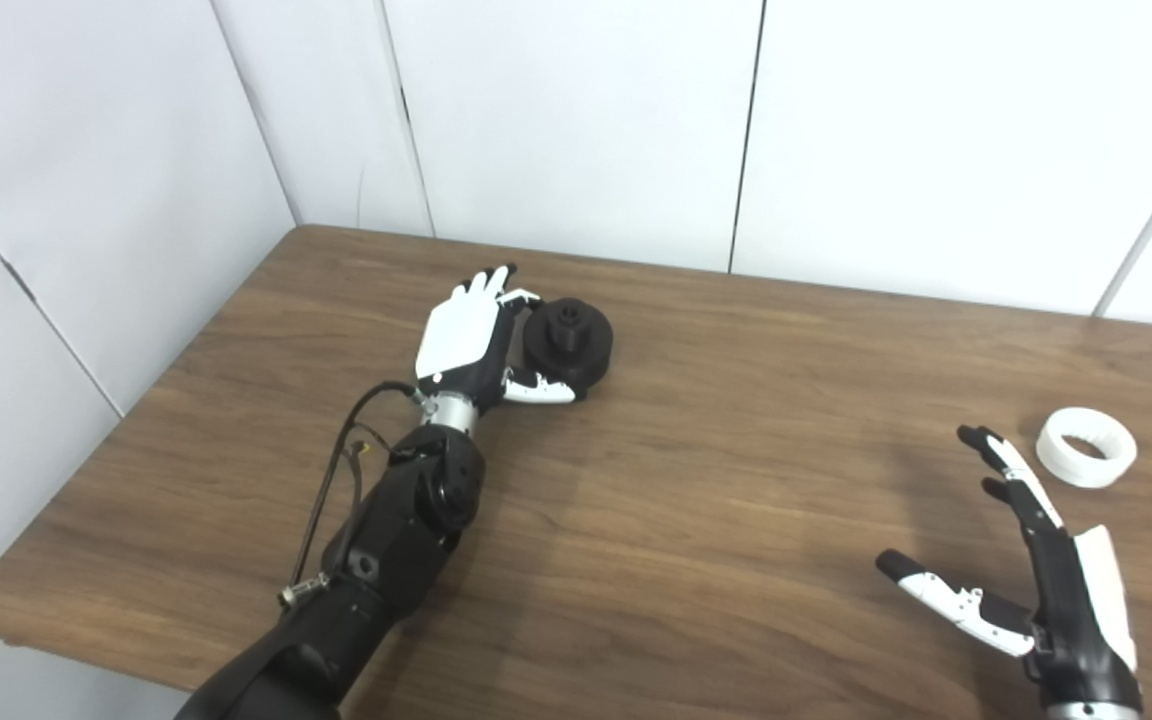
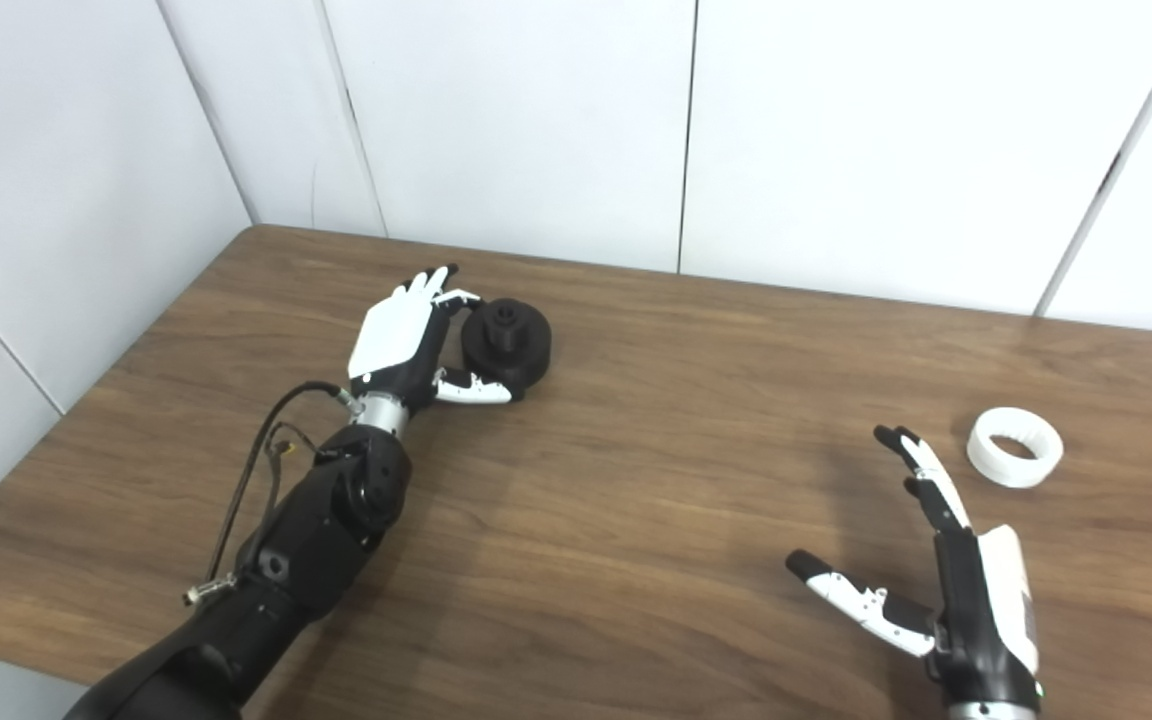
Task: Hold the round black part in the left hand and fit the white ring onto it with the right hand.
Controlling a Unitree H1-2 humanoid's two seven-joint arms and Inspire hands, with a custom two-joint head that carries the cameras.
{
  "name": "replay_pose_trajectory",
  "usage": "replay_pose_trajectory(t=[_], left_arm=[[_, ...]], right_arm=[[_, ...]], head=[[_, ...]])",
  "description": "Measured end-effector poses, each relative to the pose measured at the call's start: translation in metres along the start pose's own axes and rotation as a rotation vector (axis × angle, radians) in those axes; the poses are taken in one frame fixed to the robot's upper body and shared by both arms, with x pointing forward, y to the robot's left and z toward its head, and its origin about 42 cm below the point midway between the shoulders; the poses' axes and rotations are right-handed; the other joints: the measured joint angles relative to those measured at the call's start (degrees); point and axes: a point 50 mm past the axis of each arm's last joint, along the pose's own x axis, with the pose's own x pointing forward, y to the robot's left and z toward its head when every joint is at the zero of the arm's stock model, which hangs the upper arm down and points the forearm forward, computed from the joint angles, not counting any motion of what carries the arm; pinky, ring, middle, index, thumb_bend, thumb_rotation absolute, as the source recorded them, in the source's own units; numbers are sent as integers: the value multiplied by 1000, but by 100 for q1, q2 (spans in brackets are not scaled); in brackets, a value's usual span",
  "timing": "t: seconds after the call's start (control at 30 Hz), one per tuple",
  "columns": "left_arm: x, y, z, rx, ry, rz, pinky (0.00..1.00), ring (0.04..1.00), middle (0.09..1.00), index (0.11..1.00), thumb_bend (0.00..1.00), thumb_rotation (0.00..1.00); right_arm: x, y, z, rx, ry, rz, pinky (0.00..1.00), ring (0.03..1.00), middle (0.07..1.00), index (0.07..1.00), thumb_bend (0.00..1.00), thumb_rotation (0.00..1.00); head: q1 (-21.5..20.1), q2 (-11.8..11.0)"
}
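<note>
The round black part rests on the wooden table at the back left, its small hub facing up. My left hand stands on edge against the part's left side. Its index finger bends to the part's back-left edge, its other fingers stretch out to the back left, and its thumb lies along the near side, so the hand is open and cups the part without closing on it. The white ring lies flat at the right. My right hand hovers open near the front right edge, fingers spread. Its fingertips point to the back left, past the left side of the ring, a short way from it and not touching.
White wall panels close off the back and left of the table. The table's left corner and front edge are close to my left forearm, which has a loose cable running along it.
</note>
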Motion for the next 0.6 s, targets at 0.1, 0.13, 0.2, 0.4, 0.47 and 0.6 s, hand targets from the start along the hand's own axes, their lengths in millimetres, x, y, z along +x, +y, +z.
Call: replay_pose_trajectory(t=[0.1,0.13,0.2,0.4,0.47,0.6], left_arm=[[0,0,0,0,0,3,1000,1000,974,604,790,293],[0,-1,0,0,-1,5,1000,1000,974,604,792,295],[0,-1,0,-1,-2,8,1000,1000,974,604,794,300],[-1,-1,0,-3,-7,12,1000,1000,969,593,811,294],[-1,-1,0,-8,-10,12,1000,1000,977,596,835,294],[-5,-2,3,-21,-24,-1,1000,1000,985,604,843,312]], right_arm=[[0,-1,0,-2,2,1,858,914,925,879,817,431],[-1,-1,0,-2,2,1,860,915,926,879,817,433],[-1,-1,0,-3,2,1,856,913,925,878,819,433],[-1,-1,0,-3,1,1,854,915,925,882,820,442],[-1,-1,0,-4,1,1,852,912,923,879,823,442],[-1,-1,0,-3,1,1,855,913,923,876,821,432]], head=[[18,9],[18,9],[18,9],[-26,35],[-44,35],[-44,44]])
